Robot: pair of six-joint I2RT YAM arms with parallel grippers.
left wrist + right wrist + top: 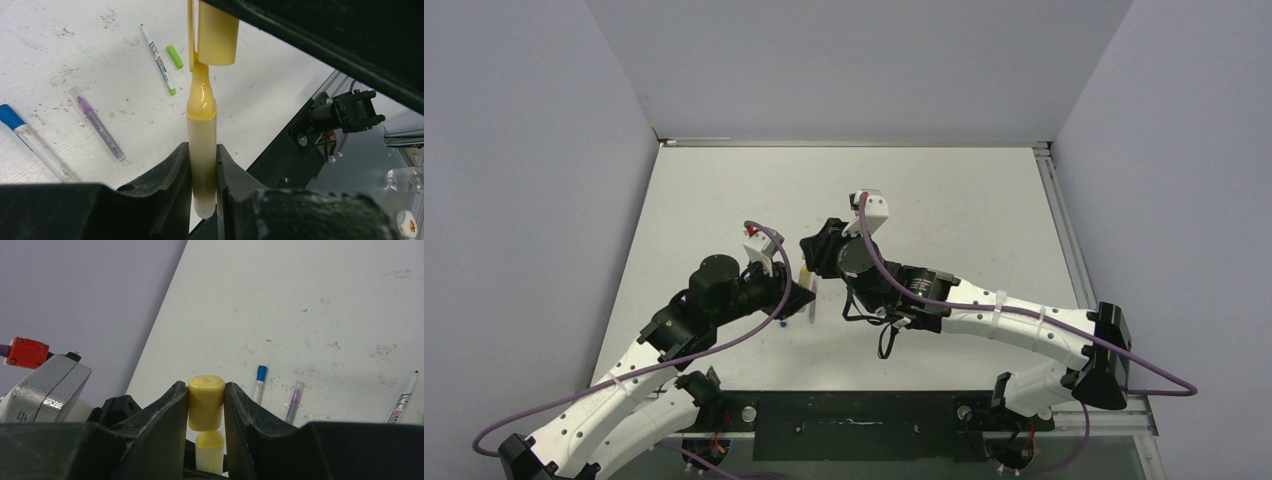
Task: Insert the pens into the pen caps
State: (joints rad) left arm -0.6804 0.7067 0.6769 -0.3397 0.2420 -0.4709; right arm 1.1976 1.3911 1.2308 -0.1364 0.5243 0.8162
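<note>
Left wrist view: left jaws pinch the marker (201, 150), right jaws the cap (216, 32); your off-centre tip (199, 82) may jam on the rim.

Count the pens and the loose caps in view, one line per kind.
Pens: 4 (yellow marker, blue-tipped pen, purple pen, green pen)
Loose caps: 2 (yellow cap, green cap)
Total: 6
</note>
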